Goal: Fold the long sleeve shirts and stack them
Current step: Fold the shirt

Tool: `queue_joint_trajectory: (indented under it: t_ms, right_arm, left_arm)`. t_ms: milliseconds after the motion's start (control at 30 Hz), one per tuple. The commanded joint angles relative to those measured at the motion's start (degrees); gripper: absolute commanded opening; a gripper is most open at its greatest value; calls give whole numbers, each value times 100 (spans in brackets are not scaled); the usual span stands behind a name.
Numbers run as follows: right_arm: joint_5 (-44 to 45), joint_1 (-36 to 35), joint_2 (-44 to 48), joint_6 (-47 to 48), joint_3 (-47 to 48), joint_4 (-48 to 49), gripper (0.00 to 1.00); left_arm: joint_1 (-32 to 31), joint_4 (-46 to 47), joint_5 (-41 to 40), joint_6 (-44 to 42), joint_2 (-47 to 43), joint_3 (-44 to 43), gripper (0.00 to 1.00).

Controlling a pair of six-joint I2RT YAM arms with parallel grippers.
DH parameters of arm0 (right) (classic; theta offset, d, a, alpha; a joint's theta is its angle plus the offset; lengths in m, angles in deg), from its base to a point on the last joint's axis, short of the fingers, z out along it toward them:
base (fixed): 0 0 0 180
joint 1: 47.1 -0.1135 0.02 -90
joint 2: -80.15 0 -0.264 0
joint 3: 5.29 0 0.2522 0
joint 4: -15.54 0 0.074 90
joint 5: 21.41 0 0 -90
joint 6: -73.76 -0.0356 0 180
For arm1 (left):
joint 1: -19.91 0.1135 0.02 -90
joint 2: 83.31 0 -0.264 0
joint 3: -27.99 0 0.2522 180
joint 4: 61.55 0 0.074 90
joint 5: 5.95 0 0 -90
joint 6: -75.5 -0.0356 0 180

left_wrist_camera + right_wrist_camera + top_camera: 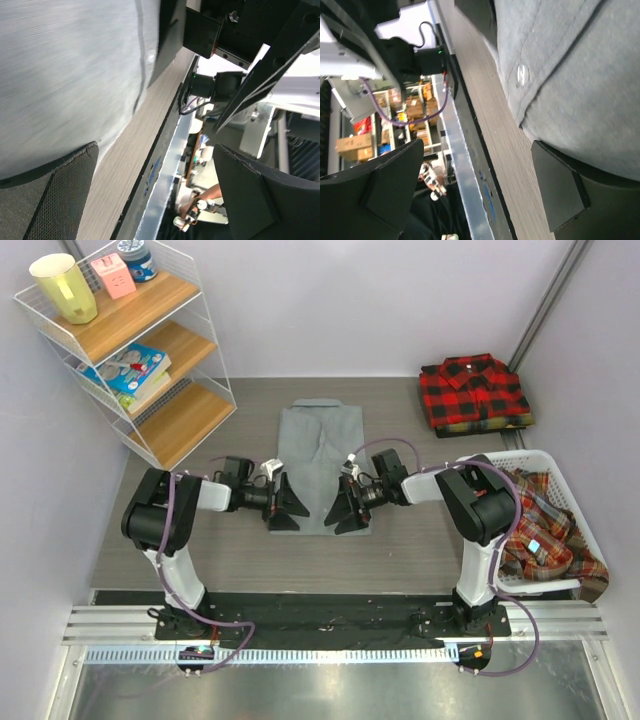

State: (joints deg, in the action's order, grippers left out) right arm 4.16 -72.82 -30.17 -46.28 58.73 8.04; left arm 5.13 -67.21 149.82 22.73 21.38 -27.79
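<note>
Right now the plain grey collared cloth shirt [318, 452] lies flat in the middle of the wood-grain table [250, 550], with its collar towards the far wall and its hem towards the arms. Both arms reach inward to that near edge.

The left tool [283, 504] sits at the near left corner of the hem. Its 2 black fingers [60, 200] are spread wide with nothing gripped; the left wrist view shows grey cloth by 1 finger and bare table between the pair. The right tool [346, 508] sits at the near right corner, also spread wide and holding nothing. In the right wrist view 1 finger [560, 192] lies against the shirt's edge, below a small pale button [522, 75]; whether it presses on the cloth cannot be told.

A folded red-and-black checked shirt [474, 388] rests at the far right of the table, on top of another folded garment of which only a yellowish edge shows. Crumpled orange-brown-teal plaid shirts [545, 540] fill the white latticed basket [545, 456] on the right, 1 spilling over its near rim. A white wire shelf unit with wooden boards [160, 350] stands at the left.
</note>
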Motion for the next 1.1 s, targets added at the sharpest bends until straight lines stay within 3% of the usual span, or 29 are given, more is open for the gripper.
queue_joint_trajectory:
  t_ms: [0,167,267,367,533,700,833,1067]
  right_arm:
    - [194,408,-288,552,-280,-581,95]
    - [44,638,421,1202,-52,-1960,95]
    - [-298,655,1019,1115,282,-2191,95]
    - [-124,664,1224,1062,809,-2182,95]
    - [175,664,364,1272,1933,-2182,93]
    - [299,699,-524,1396,2952,-2147,92]
    - [412,927,-1236,1597,3306,-2155,87]
    - [422,1279,-1949,1721,3070,-2164,81]
  left_arm:
    - [301,-448,-627,-427,176,238,100]
    - [538,-949,-348,-681,-761,511,99]
    - [477,-1169,-65,-796,-1771,300,99]
    - [345,-1476,-293,-1190,-2066,-375,99]
    - [46,-1610,-785,-1386,-987,-1614,96]
    - [55,-1205,-1138,-1026,191,-2591,88]
    - [195,-996,-1436,-806,1122,-2636,84]
    - [740,-581,-1454,-94,1661,-2153,80]
